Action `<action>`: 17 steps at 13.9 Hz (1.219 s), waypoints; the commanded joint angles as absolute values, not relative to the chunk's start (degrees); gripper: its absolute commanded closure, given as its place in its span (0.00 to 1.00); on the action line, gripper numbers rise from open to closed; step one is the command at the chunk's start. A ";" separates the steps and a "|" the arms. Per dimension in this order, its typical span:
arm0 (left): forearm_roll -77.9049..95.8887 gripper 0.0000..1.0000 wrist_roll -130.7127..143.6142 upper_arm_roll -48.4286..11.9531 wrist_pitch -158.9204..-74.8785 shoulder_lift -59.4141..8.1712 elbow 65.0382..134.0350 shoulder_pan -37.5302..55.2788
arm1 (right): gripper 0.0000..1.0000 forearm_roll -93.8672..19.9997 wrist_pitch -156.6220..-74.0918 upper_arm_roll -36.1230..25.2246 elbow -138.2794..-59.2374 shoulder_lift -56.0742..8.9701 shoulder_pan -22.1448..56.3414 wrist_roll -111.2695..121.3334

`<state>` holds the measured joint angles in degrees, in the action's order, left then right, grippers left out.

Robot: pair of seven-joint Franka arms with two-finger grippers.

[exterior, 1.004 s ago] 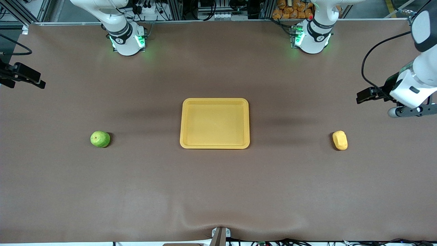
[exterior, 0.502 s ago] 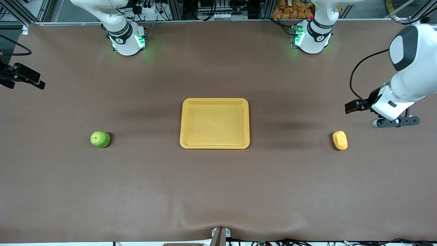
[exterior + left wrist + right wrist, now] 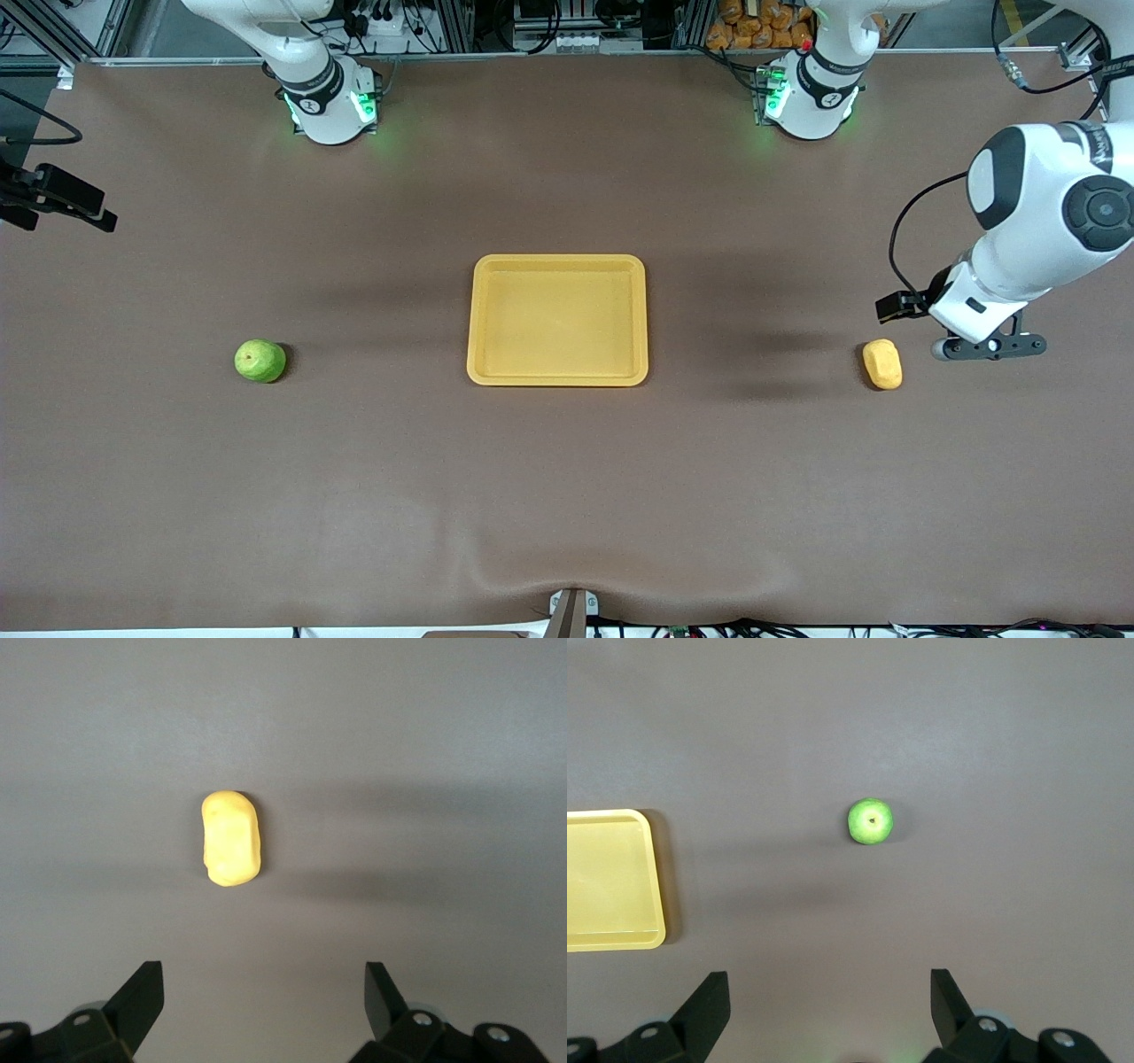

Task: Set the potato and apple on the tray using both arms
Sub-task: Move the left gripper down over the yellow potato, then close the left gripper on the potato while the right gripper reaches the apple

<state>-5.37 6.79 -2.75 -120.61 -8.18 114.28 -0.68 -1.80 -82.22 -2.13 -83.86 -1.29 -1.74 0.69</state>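
The yellow potato (image 3: pixel 882 364) lies on the brown table at the left arm's end; it also shows in the left wrist view (image 3: pixel 231 838). My left gripper (image 3: pixel 988 347) hangs open and empty well above the table near the potato, toward the table's end, its jaws (image 3: pixel 262 979) wide apart. The green apple (image 3: pixel 260 361) lies at the right arm's end and shows in the right wrist view (image 3: pixel 870 821). The yellow tray (image 3: pixel 558 260) sits empty mid-table. My right gripper (image 3: pixel 829 983) is open and empty, high above the table; the apple and the tray's corner (image 3: pixel 656 877) show far off.
Only a black part of the right arm's hand (image 3: pixel 58 199) shows at the front view's edge. Both arm bases (image 3: pixel 328 106) stand along the table's edge farthest from the front camera. A bracket (image 3: pixel 571 611) sits at the nearest edge.
The left arm has swung down and toward the middle, bringing its gripper nearer the potato. The right arm, apple, potato and tray have not moved.
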 commanded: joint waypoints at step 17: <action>-5.98 0.04 9.58 -3.16 -134.73 -18.89 115.93 -5.10 | 0.00 -0.79 -96.85 -1.49 -84.29 -8.52 -2.72 0.53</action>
